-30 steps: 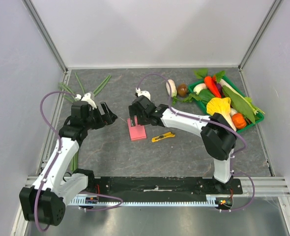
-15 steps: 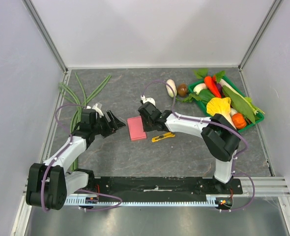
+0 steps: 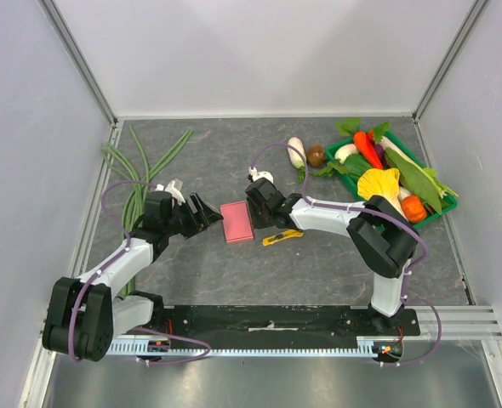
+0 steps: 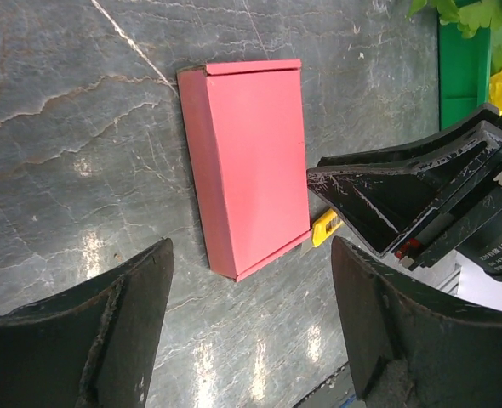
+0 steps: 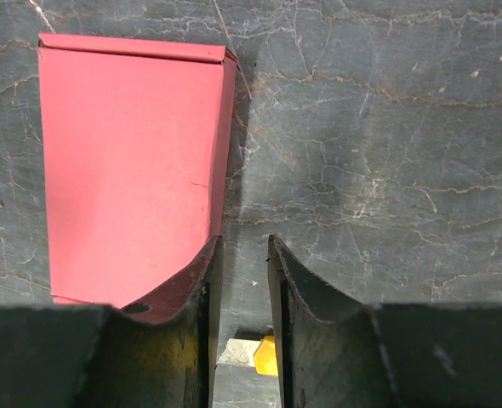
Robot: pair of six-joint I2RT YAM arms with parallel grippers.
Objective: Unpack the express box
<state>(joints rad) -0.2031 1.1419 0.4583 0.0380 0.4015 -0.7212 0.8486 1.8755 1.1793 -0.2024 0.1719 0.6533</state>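
Observation:
The express box (image 3: 236,222) is a flat pink-red carton lying closed on the dark stone table, between my two grippers. My left gripper (image 3: 208,214) sits low just left of it, open wide and empty. In the left wrist view the box (image 4: 247,161) lies just ahead of the left gripper (image 4: 251,251). My right gripper (image 3: 253,206) is at the box's right long edge. Its jaws are open by only a narrow gap with nothing between them. In the right wrist view the right gripper (image 5: 244,242) has one finger over the edge of the box (image 5: 128,161).
A yellow utility knife (image 3: 282,237) lies just right of the box, under the right arm. A green tray (image 3: 442,212) of toy vegetables stands at the back right, with a white radish (image 3: 296,151) and a brown mushroom (image 3: 316,155) loose beside it. Long green beans (image 3: 140,161) lie at the left edge.
The right jaws have closed from wide to a narrow gap and shifted to the box's right edge. The left arm dropped lower and reached toward the box's left side.

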